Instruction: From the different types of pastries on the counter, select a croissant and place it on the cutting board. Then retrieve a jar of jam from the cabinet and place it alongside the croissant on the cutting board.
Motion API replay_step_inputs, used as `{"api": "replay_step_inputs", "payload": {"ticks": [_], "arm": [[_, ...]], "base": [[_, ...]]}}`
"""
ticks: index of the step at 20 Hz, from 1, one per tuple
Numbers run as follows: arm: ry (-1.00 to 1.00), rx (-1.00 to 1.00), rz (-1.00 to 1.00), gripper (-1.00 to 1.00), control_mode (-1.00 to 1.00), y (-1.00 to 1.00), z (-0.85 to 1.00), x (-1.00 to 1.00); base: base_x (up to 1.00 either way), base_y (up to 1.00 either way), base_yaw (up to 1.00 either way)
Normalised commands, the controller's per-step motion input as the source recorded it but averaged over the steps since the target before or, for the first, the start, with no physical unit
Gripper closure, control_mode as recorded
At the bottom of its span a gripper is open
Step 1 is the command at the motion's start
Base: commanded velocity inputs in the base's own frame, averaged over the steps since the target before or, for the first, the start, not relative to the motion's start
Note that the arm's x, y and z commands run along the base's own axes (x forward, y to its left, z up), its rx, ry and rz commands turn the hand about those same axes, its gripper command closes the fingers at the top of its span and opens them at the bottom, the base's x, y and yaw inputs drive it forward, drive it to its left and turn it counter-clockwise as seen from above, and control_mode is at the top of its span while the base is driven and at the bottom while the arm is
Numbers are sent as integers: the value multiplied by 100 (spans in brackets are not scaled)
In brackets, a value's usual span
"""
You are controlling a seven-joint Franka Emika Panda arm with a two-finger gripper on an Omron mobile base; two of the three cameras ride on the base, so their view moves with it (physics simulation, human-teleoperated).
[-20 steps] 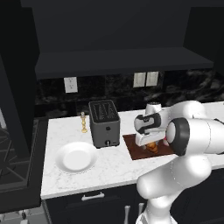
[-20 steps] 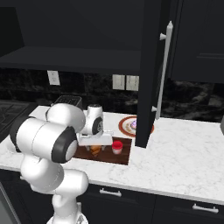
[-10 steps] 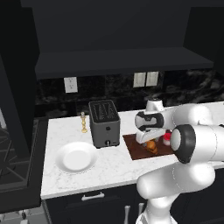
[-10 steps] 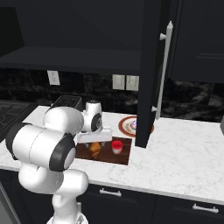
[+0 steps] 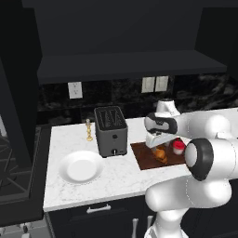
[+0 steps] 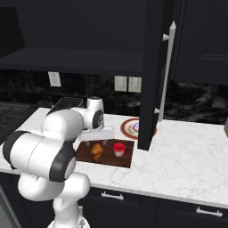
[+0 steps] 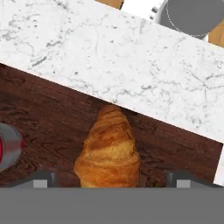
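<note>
The golden-brown croissant (image 7: 109,151) lies on the dark reddish-brown cutting board (image 7: 43,122); the same croissant (image 6: 96,151) is on the board (image 6: 127,156) in the right base view. The red-lidded jar of jam (image 6: 118,149) stands upright beside it on the board, and its edge (image 7: 6,146) shows at the left of the hand view. My gripper (image 7: 111,179) hangs open just above the croissant, one fingertip on either side and nothing held. From the left base I see the gripper (image 5: 158,148), croissant (image 5: 161,155) and jar (image 5: 178,147). The purple-frosted pastry (image 6: 136,127) sits apart.
A dark toaster (image 5: 110,131) stands left of the board, with a round white plate (image 5: 81,167) and a small golden candlestick (image 5: 89,130) further left. The orange-rimmed plate (image 6: 144,132) sits behind the board. An open cabinet door (image 6: 151,75) hangs over the counter (image 6: 191,156).
The hand has stayed above the croissant and has risen a little. The jar stands free on the board; the croissant has not moved.
</note>
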Motion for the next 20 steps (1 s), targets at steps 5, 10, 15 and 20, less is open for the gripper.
{"api": "replay_step_inputs", "payload": {"ticks": [5,10,15,20], "arm": [[0,3,4,-100,-100,0,51,-40],[0,0,3,-100,-100,-3,25,-92],[-1,-3,1,-100,-100,-2,1,-42],[-16,-6,6,-100,-100,-34,-1,-18]], "base": [[0,0,0],[0,0,0],[0,0,0],[0,0,0]]}}
